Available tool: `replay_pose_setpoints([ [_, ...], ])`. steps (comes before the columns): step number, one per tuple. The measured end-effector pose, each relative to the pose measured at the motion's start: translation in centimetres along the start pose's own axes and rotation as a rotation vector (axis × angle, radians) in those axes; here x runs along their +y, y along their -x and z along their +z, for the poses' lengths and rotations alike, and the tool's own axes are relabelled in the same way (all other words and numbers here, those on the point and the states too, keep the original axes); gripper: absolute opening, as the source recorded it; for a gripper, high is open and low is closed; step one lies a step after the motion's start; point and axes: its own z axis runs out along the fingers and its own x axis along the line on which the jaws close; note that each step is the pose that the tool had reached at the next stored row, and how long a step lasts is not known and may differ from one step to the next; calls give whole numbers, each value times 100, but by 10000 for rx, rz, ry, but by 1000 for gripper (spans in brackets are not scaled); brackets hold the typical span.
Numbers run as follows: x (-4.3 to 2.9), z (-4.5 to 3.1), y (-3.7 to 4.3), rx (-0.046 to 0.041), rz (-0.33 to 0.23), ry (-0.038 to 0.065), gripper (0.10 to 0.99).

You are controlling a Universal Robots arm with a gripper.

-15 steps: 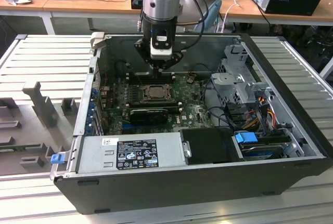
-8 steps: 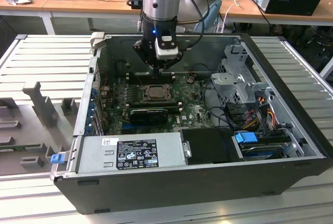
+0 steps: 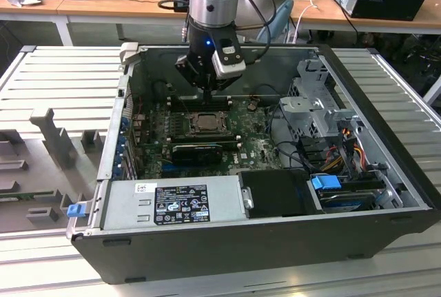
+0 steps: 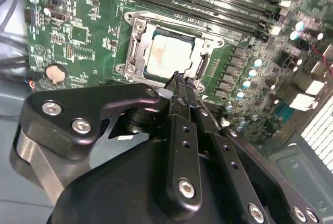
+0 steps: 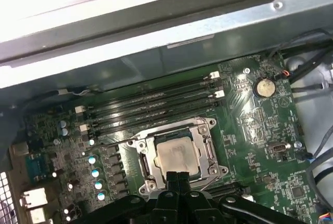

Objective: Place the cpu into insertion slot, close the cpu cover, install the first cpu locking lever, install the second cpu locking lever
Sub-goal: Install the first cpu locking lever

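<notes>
The cpu point(image 5: 176, 156) lies flat in the insertion slot point(image 3: 204, 122) on the green motherboard, its pale silver top showing through the window of the cpu cover point(image 5: 148, 154). The cover lies down flat around the chip. In both wrist views my gripper point(image 4: 179, 80) is shut, its two black fingertips point(image 5: 172, 178) pressed together with nothing between them. It hangs just above the socket's edge. In the exterior view the gripper point(image 3: 207, 97) points down into the open computer case, just behind the socket.
Long black memory slots point(image 5: 156, 104) run beside the socket. A black graphics card point(image 3: 196, 151) and a grey power supply point(image 3: 172, 204) sit nearer the case front. A metal drive cage point(image 3: 317, 104) with cables stands at the exterior view's right. The case walls point(image 3: 114, 138) ring the board.
</notes>
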Motion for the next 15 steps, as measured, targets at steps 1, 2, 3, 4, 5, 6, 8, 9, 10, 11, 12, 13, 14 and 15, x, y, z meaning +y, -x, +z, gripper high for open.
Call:
replay_pose_setpoints([
  [1,0,0,0,1,-277,-2,106],
  [2,0,1,0,-4,-585,-4,106],
  [3,0,1,0,-10,-806,-5,106],
  [4,0,1,0,-17,-996,-4,106],
  [5,0,1,0,-20,-1105,-5,106],
  [6,0,1,0,-21,-1310,-6,106],
  [8,0,2,0,-19,-1525,-8,106],
  [9,0,1,0,-18,-1620,-9,106],
  [10,0,2,0,-18,-1711,-9,106],
  [11,0,2,0,-17,-1821,-11,106],
  [12,0,2,0,-18,-1911,-11,106],
  [13,0,2,0,-17,-2041,-12,106],
  [14,0,2,0,-17,-2231,-14,106],
  [15,0,2,0,-23,-2420,-14,106],
])
